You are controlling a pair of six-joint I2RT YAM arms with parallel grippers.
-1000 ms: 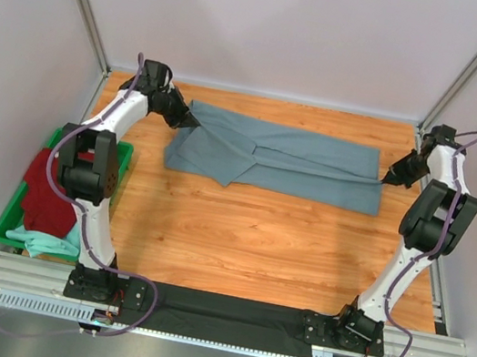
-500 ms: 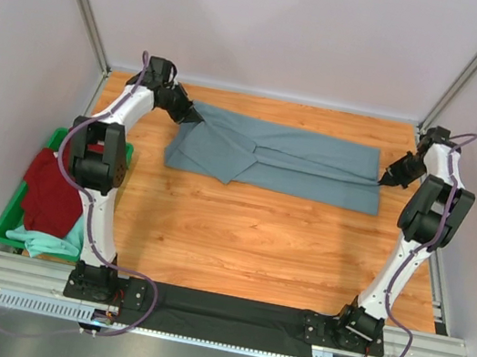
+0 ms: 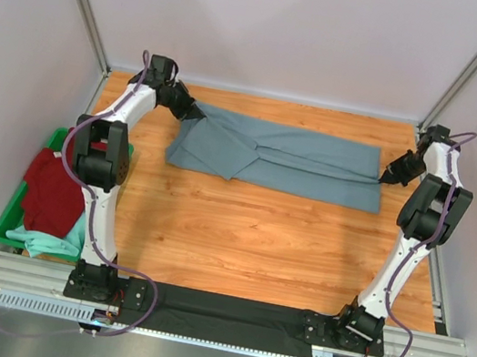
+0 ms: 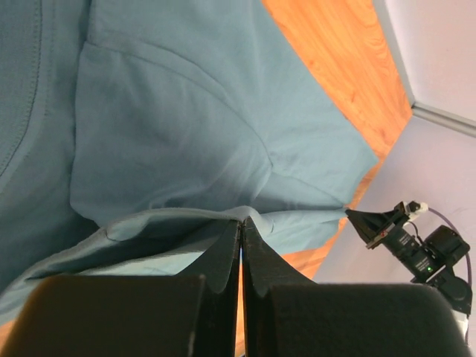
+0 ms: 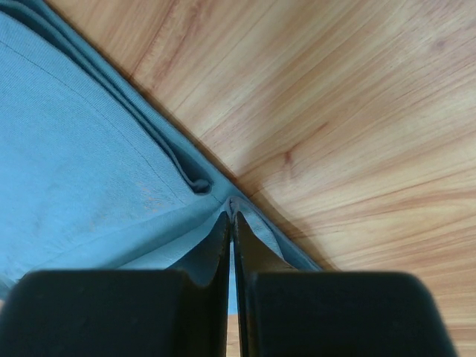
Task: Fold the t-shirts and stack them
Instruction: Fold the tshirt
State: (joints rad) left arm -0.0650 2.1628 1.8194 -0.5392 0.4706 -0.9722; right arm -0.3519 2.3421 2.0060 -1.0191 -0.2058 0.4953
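Green plastic bin: set at the left edge of the worktop; a dark red cotton tee and a mint-green tee are piled in it, unfolded.
Left tool: closed on a far-left edge of the large slate grey-blue cotton tee, the cloth pinched between the tips.
Grey-blue tee: laid across the far half of the worktop, partly folded lengthwise.
Right tool: closed on the tee's right corner.
Step in hand: judged as a lengthwise fold of the first tee.
Next move: both pinched ends would need laying down and releasing where they are.
Worktop: orange wood-grain board.
Room: pale walls, metal corner posts.
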